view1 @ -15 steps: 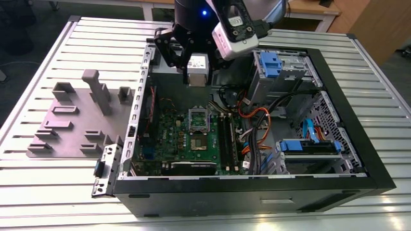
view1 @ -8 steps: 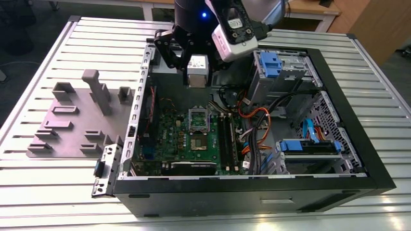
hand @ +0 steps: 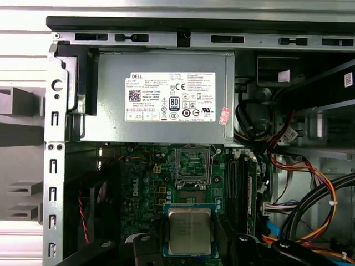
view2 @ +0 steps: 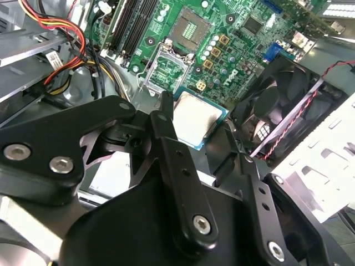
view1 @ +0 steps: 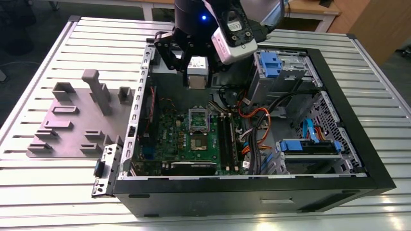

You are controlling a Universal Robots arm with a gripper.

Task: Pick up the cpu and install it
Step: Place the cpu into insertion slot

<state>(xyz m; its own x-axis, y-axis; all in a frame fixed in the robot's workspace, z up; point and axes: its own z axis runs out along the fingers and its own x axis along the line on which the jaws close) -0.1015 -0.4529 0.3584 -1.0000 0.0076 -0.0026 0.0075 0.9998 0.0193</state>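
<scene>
The cpu (hand: 189,230) (view2: 197,119) is a flat square chip with a shiny silver top and a thin green rim. My gripper (hand: 189,233) (view2: 197,126) (view1: 196,79) is shut on it, with a black finger pressing each of two opposite edges. I hold it in the air inside the open computer case, above the green motherboard (view1: 173,144). In the exterior view, the gripper hangs over the back end of the board. The open cpu socket (view1: 199,141) (view2: 191,25) lies below and ahead of the chip. Its hinged silver frame (hand: 193,165) (view2: 166,69) is flipped open beside the socket.
A big grey box with a white label (hand: 166,94) fills the case's end wall. Bundled cables (view1: 257,125), memory sticks (view1: 228,134) and blue drive bays (view1: 276,62) crowd the exterior view's right. A black fan (view2: 277,105) sits near the board. A grey fixture plate (view1: 77,120) lies on the slatted table.
</scene>
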